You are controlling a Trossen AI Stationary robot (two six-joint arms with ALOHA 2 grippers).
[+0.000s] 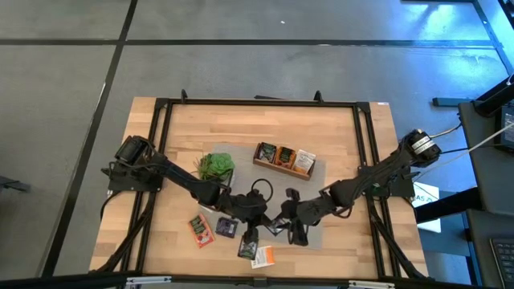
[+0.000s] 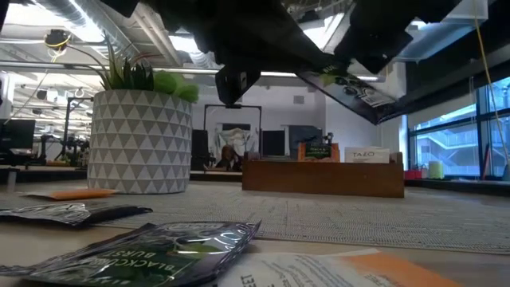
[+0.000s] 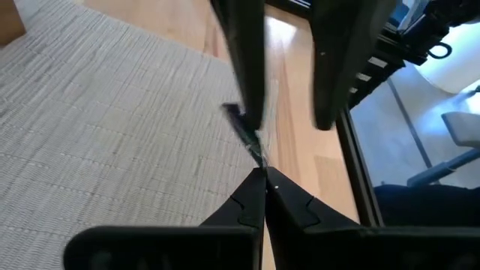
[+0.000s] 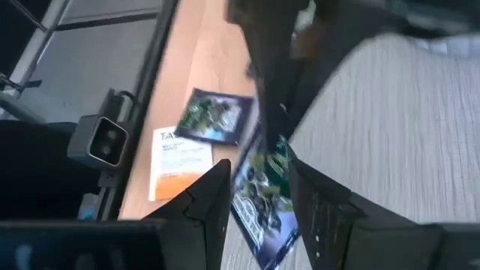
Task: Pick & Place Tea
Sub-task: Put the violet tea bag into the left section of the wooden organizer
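Gripping one dark sachet [image 4: 264, 196] edge-on — left gripper [image 3: 262, 171] clenched; right gripper [image 4: 259, 196] straddles it, jaws parted.

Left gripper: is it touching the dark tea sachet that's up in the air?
Touching. The left wrist view shows the left gripper shut, its tips pinching the edge of the dark sachet with no gap.

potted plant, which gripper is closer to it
Left. The left gripper sits just past the potted plant toward the table's front edge, pinching a dark tea sachet. The right gripper is farther off, beyond the left one.
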